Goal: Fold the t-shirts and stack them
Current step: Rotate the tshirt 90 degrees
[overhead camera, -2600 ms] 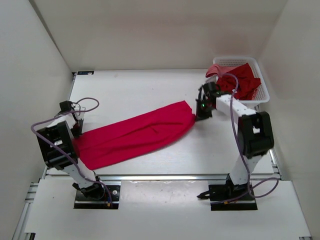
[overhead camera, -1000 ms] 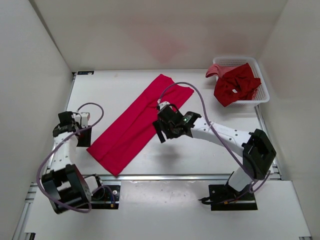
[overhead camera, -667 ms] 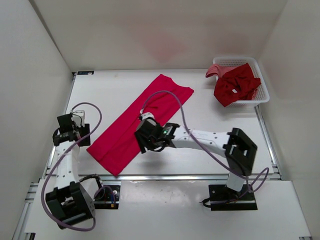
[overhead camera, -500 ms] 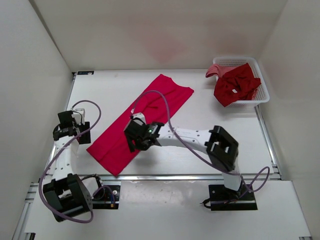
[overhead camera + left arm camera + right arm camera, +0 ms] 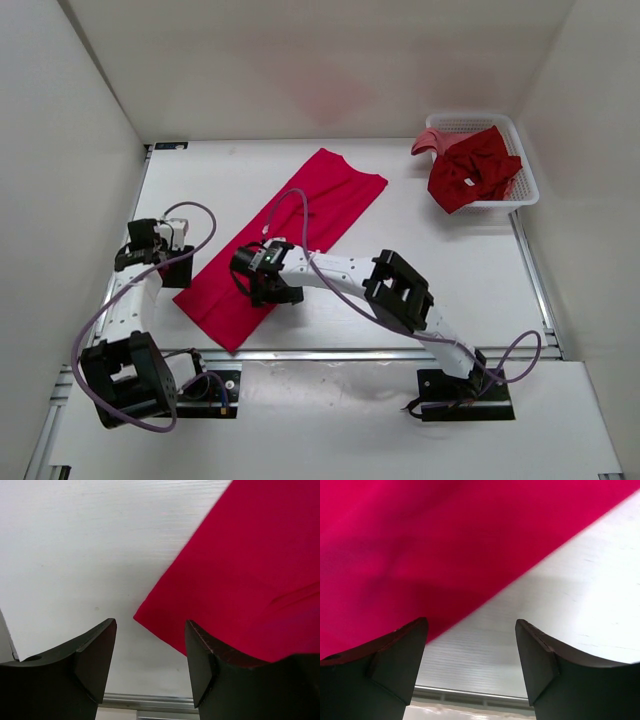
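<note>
Cloth strip awaits its cross fold

On the white table (image 5: 430, 250), the bright pinkish-red t-shirt (image 5: 300, 220) lies as a long flat strip, slanting from near left to far centre. The white mesh basket (image 5: 527, 192) at far right holds the dark crimson t-shirt (image 5: 470, 175). The left gripper (image 5: 150, 627) hangs released at the strip's near-left corner. The right gripper (image 5: 472, 625) gapes empty over its near long edge. Each should probably pinch every layer at the near end, then both lift together so the fold stays square.
</note>
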Motion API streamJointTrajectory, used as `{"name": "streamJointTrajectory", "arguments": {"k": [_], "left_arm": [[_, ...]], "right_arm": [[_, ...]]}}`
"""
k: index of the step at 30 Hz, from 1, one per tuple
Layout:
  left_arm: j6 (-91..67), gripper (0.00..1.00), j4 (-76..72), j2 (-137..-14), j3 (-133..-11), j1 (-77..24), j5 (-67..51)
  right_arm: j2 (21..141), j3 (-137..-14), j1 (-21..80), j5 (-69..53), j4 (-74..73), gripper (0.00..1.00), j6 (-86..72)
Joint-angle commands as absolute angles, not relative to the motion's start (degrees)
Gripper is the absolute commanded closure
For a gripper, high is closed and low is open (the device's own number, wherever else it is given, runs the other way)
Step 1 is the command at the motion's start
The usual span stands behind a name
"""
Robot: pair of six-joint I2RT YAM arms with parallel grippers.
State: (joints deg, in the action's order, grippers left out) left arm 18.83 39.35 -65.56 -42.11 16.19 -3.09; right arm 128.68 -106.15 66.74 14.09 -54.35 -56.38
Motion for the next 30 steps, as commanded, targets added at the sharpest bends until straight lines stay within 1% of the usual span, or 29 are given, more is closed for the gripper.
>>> {"name": "streamJointTrajectory", "arguments": {"k": [1, 6, 9, 11, 14, 15, 16, 17, 21, 23, 27, 29, 30], "left_arm": [[21.2, 0.32, 38.9, -65.1, -43.9, 14.8, -5.9], [22.9, 0.32, 38.4, -65.7, -43.7, 12.9, -5.9], [24.0, 0.32, 37.9, -65.7, -43.8, 13.4, -6.1], [24.9, 0.32, 37.7, -65.8, -43.8, 14.8, -6.5], [25.6, 0.32, 37.2, -66.5, -43.8, 14.9, -6.5], [25.7, 0.32, 37.2, -66.5, -43.9, 14.9, -6.9], [25.8, 0.32, 37.3, -66.7, -43.8, 15.1, -6.2], [26.2, 0.32, 37.2, -66.4, -43.5, 14.9, -6.5], [26.1, 0.32, 37.2, -66.3, -43.4, 14.7, -6.8], [26.4, 0.32, 37.2, -66.3, -43.3, 14.6, -6.2], [26.6, 0.32, 36.8, -66.4, -43.1, 14.7, -6.3], [26.8, 0.33, 36.7, -66.3, -42.7, 14.8, -5.9], [26.8, 0.33, 36.7, -66.0, -42.5, 14.6, -5.8]], "right_arm": [[130.9, -113.0, 67.1, 14.7, -58.2, 0.30, -59.7], [133.3, -115.4, 67.2, 13.8, -58.5, 0.29, -61.7], [133.5, -113.0, 66.9, 11.5, -58.1, 0.30, -62.4], [132.2, -109.0, 66.2, 8.5, -55.0, 0.33, -62.9], [129.3, -100.7, 65.8, 6.0, -48.9, 0.49, -64.8], [129.1, -99.5, 65.0, 5.3, -47.0, 0.61, -65.1], [128.2, -97.7, 64.3, 4.5, -45.8, 0.68, -65.1], [127.5, -96.5, 64.1, 4.3, -45.4, 0.71, -65.1], [128.0, -98.2, 63.6, 5.9, -47.0, 0.68, -63.7], [128.6, -100.2, 63.8, 6.3, -48.9, 0.68, -63.3], [128.2, -103.0, 63.8, 7.3, -49.0, 0.63, -63.7], [129.2, -107.9, 64.3, 9.1, -50.8, 0.60, -63.1], [130.3, -110.8, 64.5, 9.7, -51.8, 0.60, -62.4]]}}
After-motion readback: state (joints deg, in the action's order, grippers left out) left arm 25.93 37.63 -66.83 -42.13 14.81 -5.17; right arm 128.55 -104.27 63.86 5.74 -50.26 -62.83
